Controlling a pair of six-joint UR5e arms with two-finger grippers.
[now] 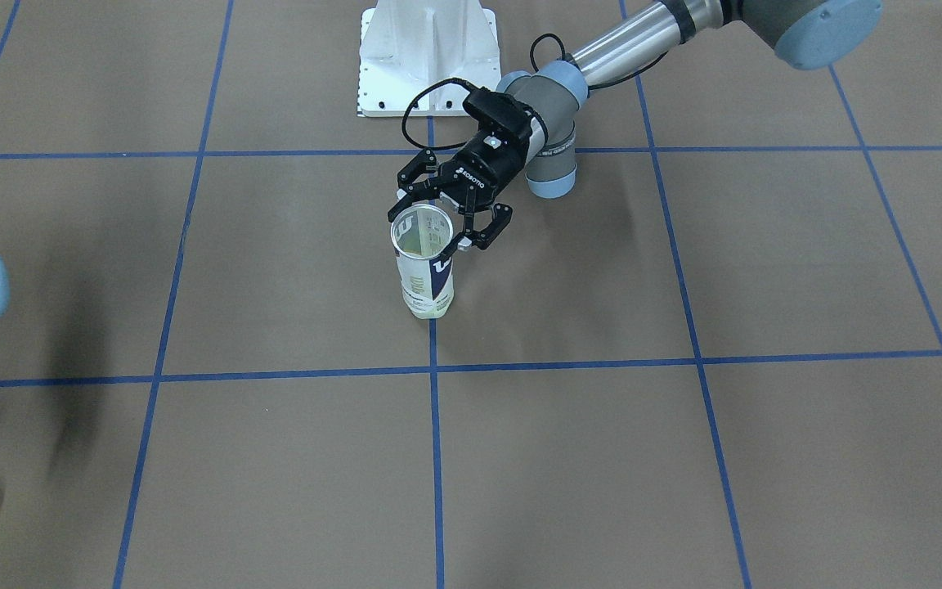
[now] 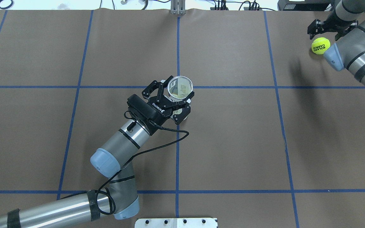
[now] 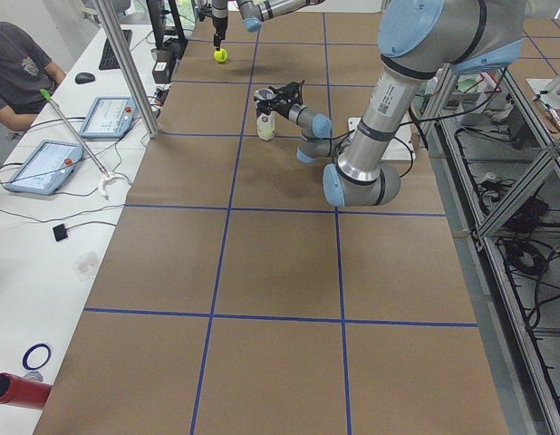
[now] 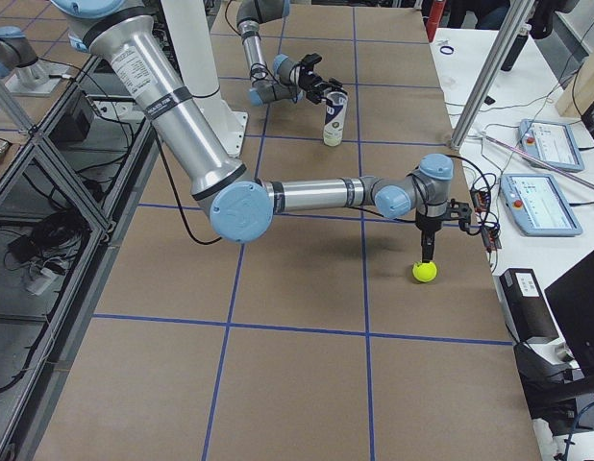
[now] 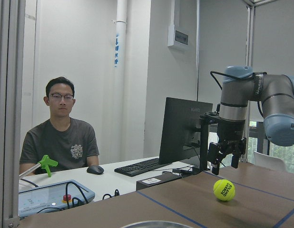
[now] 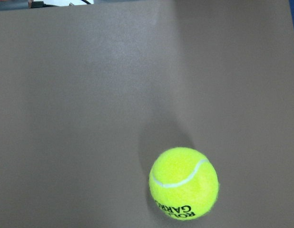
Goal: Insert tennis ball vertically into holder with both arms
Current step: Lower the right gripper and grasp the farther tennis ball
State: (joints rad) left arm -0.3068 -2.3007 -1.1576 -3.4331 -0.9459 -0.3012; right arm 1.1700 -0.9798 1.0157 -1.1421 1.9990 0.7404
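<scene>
The holder (image 1: 424, 266) is a clear tube can with a white and navy label. It stands upright near the table's middle with its open mouth (image 2: 180, 87) facing up. My left gripper (image 1: 438, 225) is shut on the holder just below its rim, one finger on each side. The yellow tennis ball (image 2: 320, 45) lies on the table at the far right. My right gripper (image 5: 226, 164) points down just above the ball (image 5: 224, 189) with its jaws open and empty. The right wrist view shows the ball (image 6: 184, 183) low in the frame and no fingers.
The white pedestal base (image 1: 428, 57) stands behind the holder, at the robot's side. Blue tape lines cross the brown table. An operator (image 5: 61, 137) sits at a side desk with a monitor (image 5: 185, 128), keyboard and tablets (image 3: 108, 116).
</scene>
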